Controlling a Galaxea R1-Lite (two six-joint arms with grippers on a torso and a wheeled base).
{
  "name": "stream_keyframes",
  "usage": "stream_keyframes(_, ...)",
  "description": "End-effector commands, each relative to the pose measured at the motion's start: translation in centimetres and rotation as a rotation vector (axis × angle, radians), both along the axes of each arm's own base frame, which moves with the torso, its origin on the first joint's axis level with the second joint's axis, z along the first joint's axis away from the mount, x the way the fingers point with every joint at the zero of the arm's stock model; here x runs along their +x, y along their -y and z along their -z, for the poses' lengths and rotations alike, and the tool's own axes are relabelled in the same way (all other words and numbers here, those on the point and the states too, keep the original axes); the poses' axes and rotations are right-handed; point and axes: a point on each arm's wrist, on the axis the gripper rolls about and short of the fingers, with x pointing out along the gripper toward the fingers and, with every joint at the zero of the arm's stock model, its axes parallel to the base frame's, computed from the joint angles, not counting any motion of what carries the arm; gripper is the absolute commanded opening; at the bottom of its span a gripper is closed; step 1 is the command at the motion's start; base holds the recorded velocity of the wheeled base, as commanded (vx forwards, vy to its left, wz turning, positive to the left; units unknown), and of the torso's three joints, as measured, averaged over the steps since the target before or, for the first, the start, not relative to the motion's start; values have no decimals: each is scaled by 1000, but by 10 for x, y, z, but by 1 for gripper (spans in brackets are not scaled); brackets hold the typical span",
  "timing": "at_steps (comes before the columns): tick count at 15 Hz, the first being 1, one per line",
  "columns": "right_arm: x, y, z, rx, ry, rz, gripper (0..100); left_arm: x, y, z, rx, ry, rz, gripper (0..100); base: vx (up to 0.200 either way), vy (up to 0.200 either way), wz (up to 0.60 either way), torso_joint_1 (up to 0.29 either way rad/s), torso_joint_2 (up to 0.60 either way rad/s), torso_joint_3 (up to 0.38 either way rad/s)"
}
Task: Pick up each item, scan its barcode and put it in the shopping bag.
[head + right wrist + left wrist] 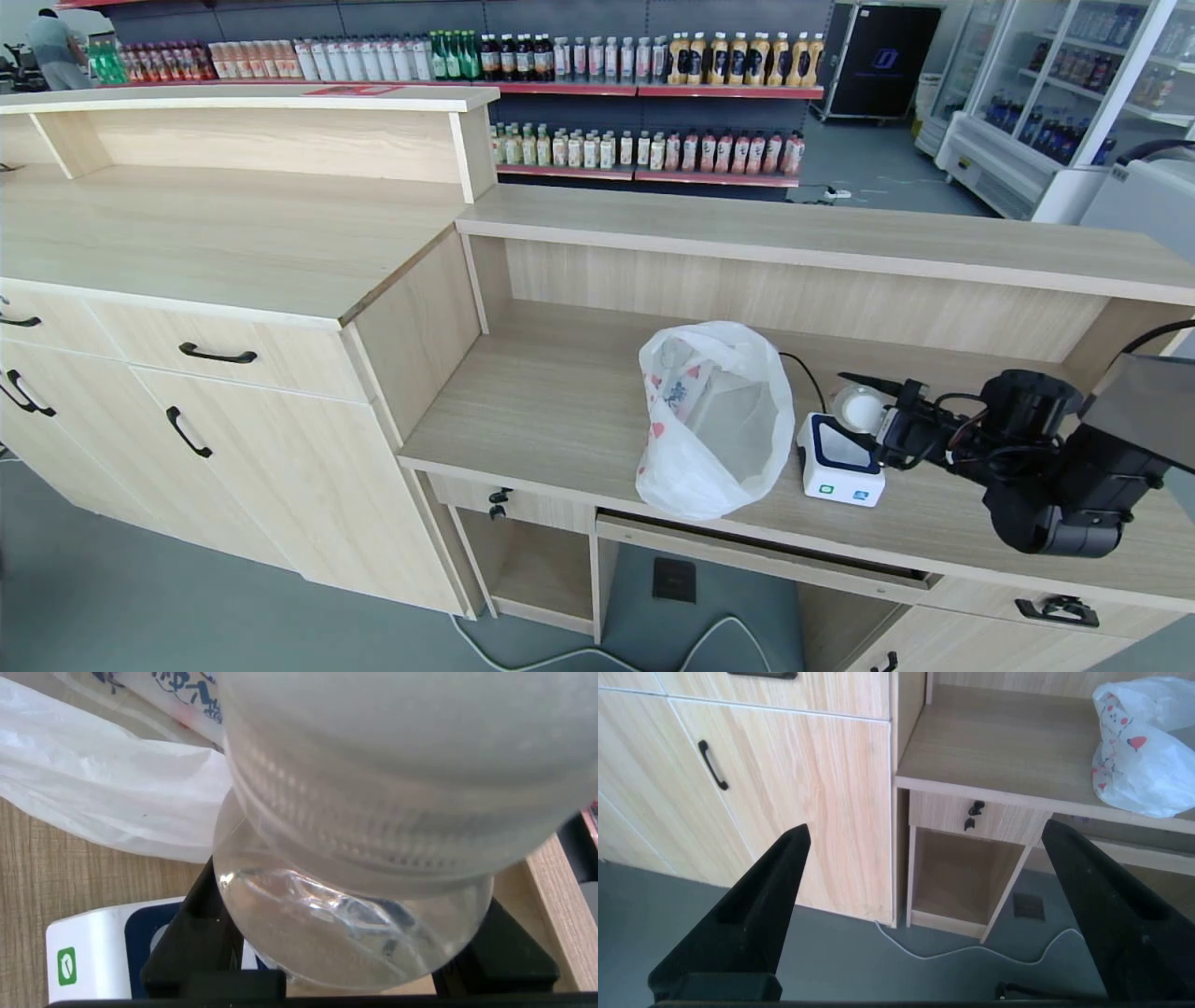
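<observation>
Right gripper [885, 422] is clenched on a clear bottle [857, 408] just above the scanner [837, 459]. The shopping bag [714, 420] stands on the tabletop [560, 401] just beside the scanner, to the robot's left of the bottle. Left gripper [926, 833]: released, well apart

Right of centre in the head frame, the right gripper [866, 418] is covering most of the bottle [851, 407], the cloudy plastic of the shopping bag [714, 420] is blurring its contents past telling, and close up the bottle is smearing out of focus, overrunning the frame and hiding part of the scanner [93, 952].
</observation>
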Motion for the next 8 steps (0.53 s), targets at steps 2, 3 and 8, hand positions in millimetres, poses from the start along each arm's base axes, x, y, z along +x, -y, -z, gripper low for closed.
stream_keyframes(2,3,1,2,2,3,1,0,0,0,0,0,0,0,100,0,0,0,0,0,0)
stream_keyframes(3,4,0,1,2,5,1,0,0,0,0,0,0,0,100,0,0,0,0,0,0)
stream_keyframes(8,6,-3,3,5,9,-8,0,0,0,0,0,0,0,100,0,0,0,0,0,0)
